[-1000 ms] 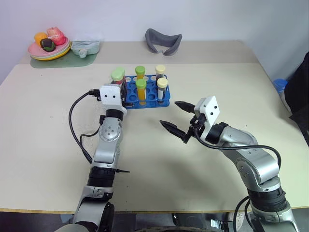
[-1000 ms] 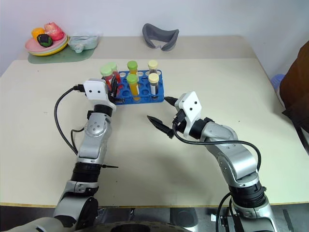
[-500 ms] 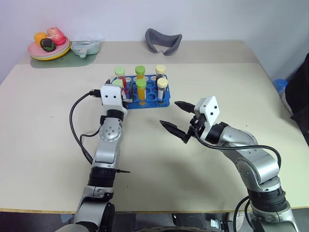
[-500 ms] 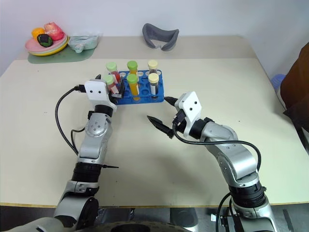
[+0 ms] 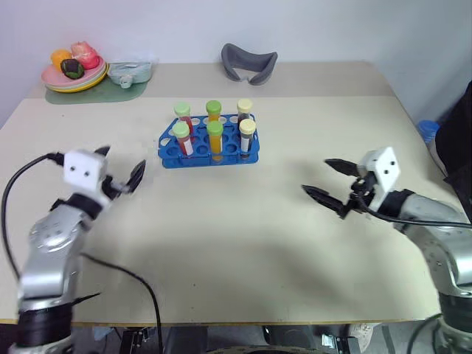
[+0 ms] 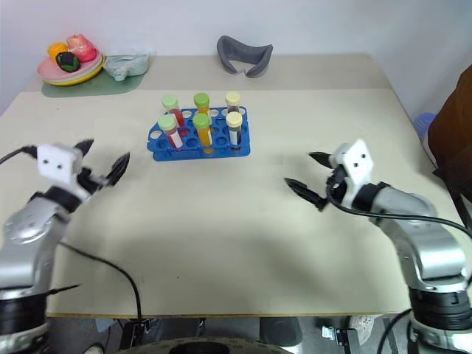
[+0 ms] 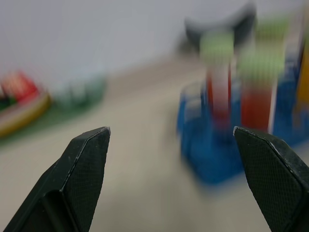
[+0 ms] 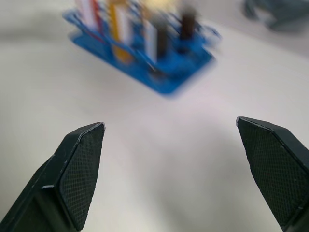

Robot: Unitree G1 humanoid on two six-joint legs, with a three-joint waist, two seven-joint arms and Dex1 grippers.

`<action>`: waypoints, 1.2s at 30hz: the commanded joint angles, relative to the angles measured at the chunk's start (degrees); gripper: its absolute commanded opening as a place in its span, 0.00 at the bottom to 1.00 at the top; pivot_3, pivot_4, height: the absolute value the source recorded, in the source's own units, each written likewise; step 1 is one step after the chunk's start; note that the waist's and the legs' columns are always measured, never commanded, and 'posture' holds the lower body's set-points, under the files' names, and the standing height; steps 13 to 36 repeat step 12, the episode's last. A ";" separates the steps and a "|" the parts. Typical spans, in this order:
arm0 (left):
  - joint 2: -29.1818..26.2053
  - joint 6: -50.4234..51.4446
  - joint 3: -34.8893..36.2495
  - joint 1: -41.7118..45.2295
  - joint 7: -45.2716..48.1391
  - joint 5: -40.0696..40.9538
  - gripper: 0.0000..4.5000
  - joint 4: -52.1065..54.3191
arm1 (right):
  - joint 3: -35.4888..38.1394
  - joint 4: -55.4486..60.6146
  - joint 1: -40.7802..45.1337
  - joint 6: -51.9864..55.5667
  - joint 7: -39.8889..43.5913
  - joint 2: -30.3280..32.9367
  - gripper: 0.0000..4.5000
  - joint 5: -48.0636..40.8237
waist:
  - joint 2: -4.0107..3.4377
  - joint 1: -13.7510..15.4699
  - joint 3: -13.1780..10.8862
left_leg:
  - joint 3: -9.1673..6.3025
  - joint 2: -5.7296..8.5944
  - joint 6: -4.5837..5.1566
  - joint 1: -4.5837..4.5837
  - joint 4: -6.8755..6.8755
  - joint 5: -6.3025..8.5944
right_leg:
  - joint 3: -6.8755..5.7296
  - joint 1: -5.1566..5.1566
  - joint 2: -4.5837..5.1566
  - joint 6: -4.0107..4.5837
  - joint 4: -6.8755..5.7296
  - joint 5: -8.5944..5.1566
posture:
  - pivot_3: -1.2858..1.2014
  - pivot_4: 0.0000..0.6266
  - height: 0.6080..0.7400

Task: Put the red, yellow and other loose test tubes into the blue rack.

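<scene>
Six tubes (image 5: 214, 130) stand in our rack (image 5: 207, 150); left gripper (image 5: 118, 168) and right gripper (image 5: 329, 182) hang apart-fingered, empty, seemingly finished.

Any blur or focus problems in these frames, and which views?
Left wrist view: blue rack and its tubes smeared and soft, the plate at the edge too; the left hand fingers stay crisp. Right wrist view: same, rack streaked, right hand fingers sharp. Both eye views: rack sharp, soft shadows under the arms on the table, no glare.
</scene>
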State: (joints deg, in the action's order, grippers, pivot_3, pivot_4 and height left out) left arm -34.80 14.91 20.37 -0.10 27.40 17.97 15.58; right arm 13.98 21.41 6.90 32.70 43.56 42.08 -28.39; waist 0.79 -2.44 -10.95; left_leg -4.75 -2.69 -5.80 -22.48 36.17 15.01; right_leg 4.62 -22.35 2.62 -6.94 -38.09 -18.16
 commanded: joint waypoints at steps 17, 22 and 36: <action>-1.17 1.84 4.07 -6.47 4.20 3.37 0.93 4.07 | 2.07 -7.68 0.53 -7.85 2.06 0.93 1.00 2.24 | 0.00 -0.06 0.00 | 0.02 -0.01 0.01 0.02 0.00 0.01 | 0.01 0.02 0.01 0.00 0.01 0.00 | 0.52 0.24 1.00; -1.17 1.84 4.07 -6.47 4.20 3.37 0.93 4.07 | 2.07 -7.68 0.53 -7.85 2.06 0.93 1.00 2.24 | 0.00 -0.06 0.00 | 0.02 -0.01 0.01 0.02 0.00 0.01 | 0.01 0.02 0.01 0.00 0.01 0.00 | 0.52 0.24 1.00; -1.17 1.84 4.07 -6.47 4.20 3.37 0.93 4.07 | 2.07 -7.68 0.53 -7.85 2.06 0.93 1.00 2.24 | 0.00 -0.06 0.00 | 0.02 -0.01 0.01 0.02 0.00 0.01 | 0.01 0.02 0.01 0.00 0.01 0.00 | 0.52 0.24 1.00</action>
